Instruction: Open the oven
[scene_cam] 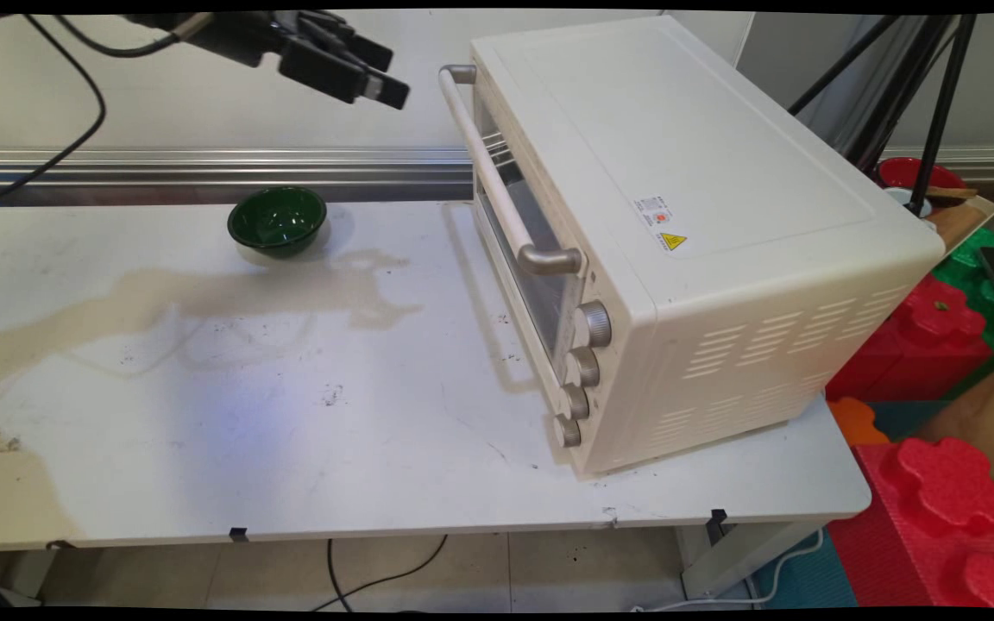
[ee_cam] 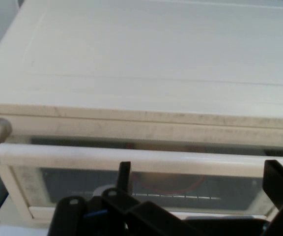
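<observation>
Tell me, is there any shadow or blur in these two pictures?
Main view: sharp, with the arm's tan shadow stretching across the table near the green bowl. Hand view: soft; the oven and its handle look hazy behind the gripper.

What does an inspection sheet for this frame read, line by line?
Surface: white table, scuffed, with tan stains on its left part.
Job's things: cream toaster oven on the table's right, door closed, handle facing left; four knobs below.
Clutter: green bowl, upright, near the table's far edge.
End effector: raised, open, in front of the oven handle, holding nothing.
Cables: black cables hang from the arm; more on the floor.
Surroundings: red and green foam blocks, tripod legs at right.
</observation>
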Available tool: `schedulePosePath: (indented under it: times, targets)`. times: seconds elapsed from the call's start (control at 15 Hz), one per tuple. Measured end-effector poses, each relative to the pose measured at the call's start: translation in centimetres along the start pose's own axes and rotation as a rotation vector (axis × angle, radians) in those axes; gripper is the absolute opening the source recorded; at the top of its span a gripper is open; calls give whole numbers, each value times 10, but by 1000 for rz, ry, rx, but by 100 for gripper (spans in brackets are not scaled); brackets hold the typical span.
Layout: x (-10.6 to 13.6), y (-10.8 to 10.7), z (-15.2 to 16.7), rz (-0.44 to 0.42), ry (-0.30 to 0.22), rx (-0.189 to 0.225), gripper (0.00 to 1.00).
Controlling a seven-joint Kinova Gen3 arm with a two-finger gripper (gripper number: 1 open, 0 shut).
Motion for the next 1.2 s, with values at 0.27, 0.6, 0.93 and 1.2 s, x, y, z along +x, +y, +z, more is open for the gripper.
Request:
schedulePosePath:
  times: [0.27,0.6,0.93,1.2]
  targets:
    - [11,1,24,12,-20,3,100]
    - [22,1,49,21,-40,-1,100]
    - [25,4,63,25,-58,-10,0]
    - [26,9,72,29,-72,-21,0]
